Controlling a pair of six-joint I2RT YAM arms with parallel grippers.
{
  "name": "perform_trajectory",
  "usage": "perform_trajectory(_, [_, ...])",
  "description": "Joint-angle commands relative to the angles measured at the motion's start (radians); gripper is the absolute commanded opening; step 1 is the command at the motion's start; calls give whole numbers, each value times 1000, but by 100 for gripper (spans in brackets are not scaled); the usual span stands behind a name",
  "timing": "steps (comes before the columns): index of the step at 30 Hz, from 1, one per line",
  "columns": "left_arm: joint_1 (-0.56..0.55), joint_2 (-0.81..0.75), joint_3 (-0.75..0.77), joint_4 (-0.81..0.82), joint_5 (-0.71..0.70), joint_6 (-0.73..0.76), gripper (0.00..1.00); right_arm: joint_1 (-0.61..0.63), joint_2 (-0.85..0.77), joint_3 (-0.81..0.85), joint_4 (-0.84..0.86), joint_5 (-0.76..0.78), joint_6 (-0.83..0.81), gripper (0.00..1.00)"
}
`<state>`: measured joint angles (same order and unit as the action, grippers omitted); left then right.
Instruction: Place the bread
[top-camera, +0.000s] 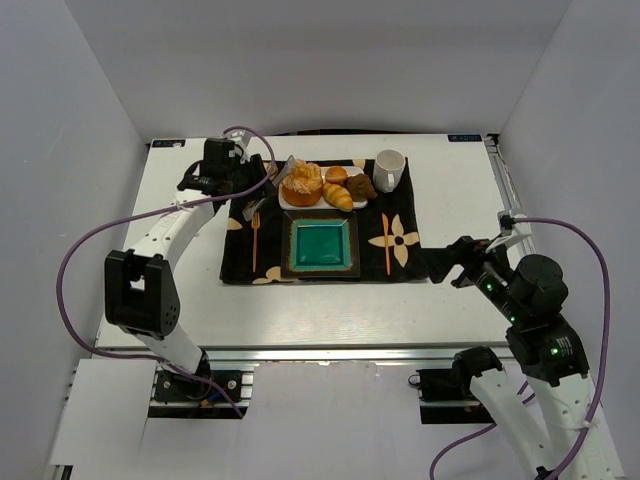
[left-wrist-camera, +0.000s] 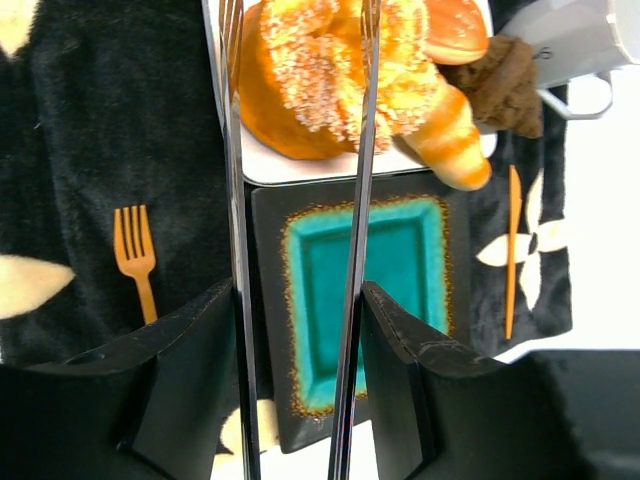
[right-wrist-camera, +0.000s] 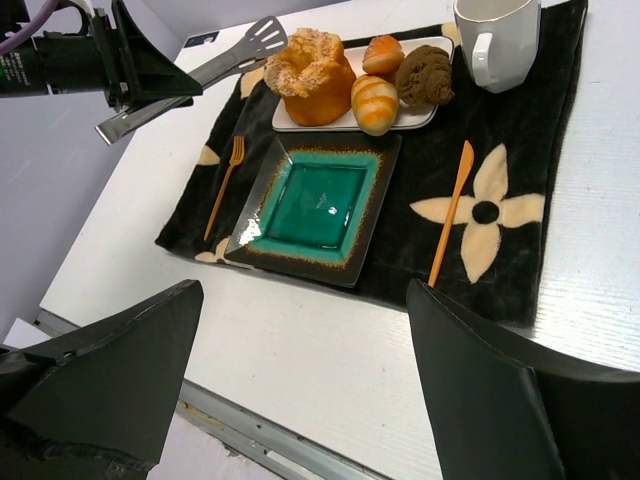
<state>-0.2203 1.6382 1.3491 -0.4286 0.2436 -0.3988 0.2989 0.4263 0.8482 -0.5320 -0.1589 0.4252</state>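
Tongs (left-wrist-camera: 240, 300) clenched in the left pincer (left-wrist-camera: 300, 300) end beside the bread (left-wrist-camera: 300, 80) at the white plate (left-wrist-camera: 300, 170)'s left edge; right pincer (right-wrist-camera: 300, 295) released.

My top camera overlooks the table (top-camera: 440, 300) from 6 o'clock. Left wrist looks closely down on the teal plate (left-wrist-camera: 400, 290); right wrist faces it from 4 o'clock.

Nothing legible anywhere. At the far left corner of the worktop (top-camera: 450, 290), a small dark sticker (top-camera: 166, 143) with a bluish patch, lettering too tiny to make out; a matching sticker (top-camera: 465, 137) at the far right corner, equally unreadable. On the black housing of the left arm (right-wrist-camera: 70, 60), seen from the right wrist, a faint greenish marking (right-wrist-camera: 22, 68), blurred past reading.
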Motion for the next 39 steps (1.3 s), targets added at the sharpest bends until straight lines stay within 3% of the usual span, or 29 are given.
perform_trajectory(1, [-7, -11, 10, 1, -32, 21, 60, 5, 3, -9, 20, 10, -11, 89])
perform_trajectory(25, [-31, 60, -2, 7, -33, 14, 63, 3, -3, -28, 17, 19, -14, 89])
perform_trajectory(28, [-36, 66, 4, -1, -43, 17, 52, 5, -8, -31, 17, 21, -17, 89])
perform_trajectory(30, [-37, 66, 8, -5, -41, 17, 49, 5, -9, -32, 15, 22, -16, 89])
perform_trajectory(31, [-37, 64, 10, -6, -41, 17, 40, 5, -9, -34, 15, 21, -16, 89])
perform_trajectory(33, [-40, 63, 13, -12, -40, 17, 32, 5, -11, -37, 15, 21, -16, 89])
perform_trajectory(39, [-40, 52, 45, -25, -36, 15, 16, 5, -12, -44, 18, 18, -14, 89])
